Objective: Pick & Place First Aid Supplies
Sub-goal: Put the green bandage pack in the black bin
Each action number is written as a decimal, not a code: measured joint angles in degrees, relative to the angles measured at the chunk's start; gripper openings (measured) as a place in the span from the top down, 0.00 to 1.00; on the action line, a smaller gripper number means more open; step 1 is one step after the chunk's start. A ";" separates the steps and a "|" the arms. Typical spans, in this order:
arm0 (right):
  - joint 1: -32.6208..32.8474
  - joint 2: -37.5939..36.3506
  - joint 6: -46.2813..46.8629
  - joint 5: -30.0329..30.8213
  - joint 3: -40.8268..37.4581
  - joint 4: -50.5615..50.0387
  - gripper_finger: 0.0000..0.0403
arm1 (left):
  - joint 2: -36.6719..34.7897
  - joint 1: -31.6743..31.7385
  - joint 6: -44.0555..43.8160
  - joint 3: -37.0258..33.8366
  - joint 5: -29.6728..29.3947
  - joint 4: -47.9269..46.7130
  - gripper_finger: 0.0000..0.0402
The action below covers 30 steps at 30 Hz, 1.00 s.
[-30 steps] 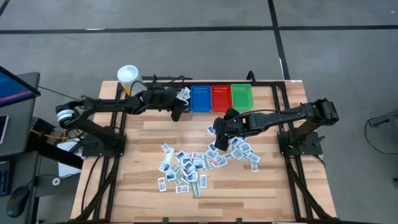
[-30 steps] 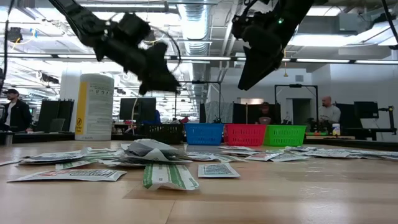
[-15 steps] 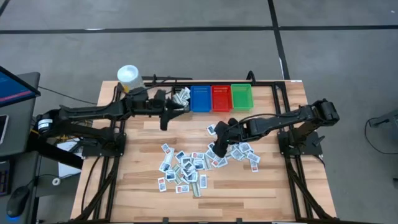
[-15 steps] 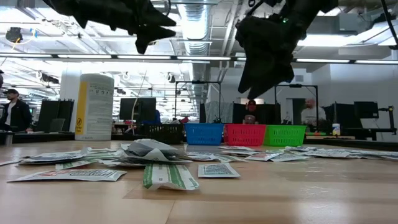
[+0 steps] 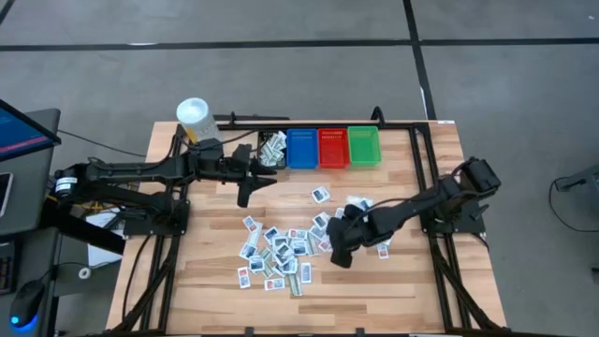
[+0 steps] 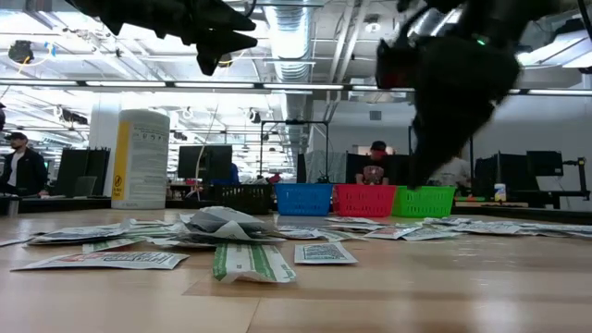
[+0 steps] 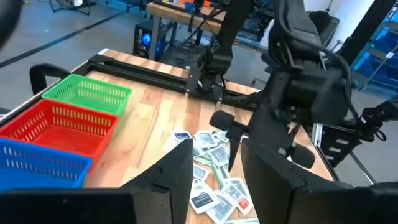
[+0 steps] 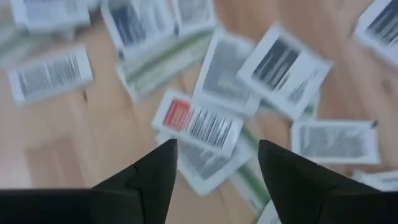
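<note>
Right gripper (image 5: 339, 255) has swung from the far side of the pile, close to the bins, to the pile's near right edge, and hangs low over the packets (image 5: 281, 248). Its fingers (image 8: 149, 177) are spread with nothing between them; straight ahead of them lies a red-marked packet (image 8: 199, 121) on top of others. Judgement: this arm is lining up a fresh pick, likely that packet.

Left gripper (image 5: 245, 195) has pulled back from the black bin (image 5: 271, 148) at the far left of the bin row and sits raised over bare table, near of that bin. Fingers (image 7: 180, 171) stand apart, nothing held. White packets show in the black bin, so a drop there looks done.

Packets lie mid-table in a loose heap, a few strays toward the blue bin (image 5: 301, 147), red bin (image 5: 333, 146) and green bin (image 5: 364, 144). Those three look empty from above.

Hard to make out:
- right wrist view is smeared; print on packets unreadable
- low view shows both arms only as dark shapes, jaws not readable
- packets overlap, so which one is free to lift is unclear
- tub (image 5: 193, 114) stands far left, untouched
</note>
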 joint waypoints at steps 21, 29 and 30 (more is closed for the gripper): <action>-1.75 6.08 -7.09 -5.81 2.66 -6.05 0.67 | 0.01 -0.15 -2.14 0.01 0.00 0.00 0.66; -1.76 6.00 -12.09 -6.37 6.72 -10.46 0.64 | 0.02 -0.15 -2.16 0.01 0.00 0.00 0.66; -1.74 6.00 -13.01 -6.38 6.99 -11.11 0.63 | 0.02 -0.15 -2.17 0.01 0.00 0.00 0.66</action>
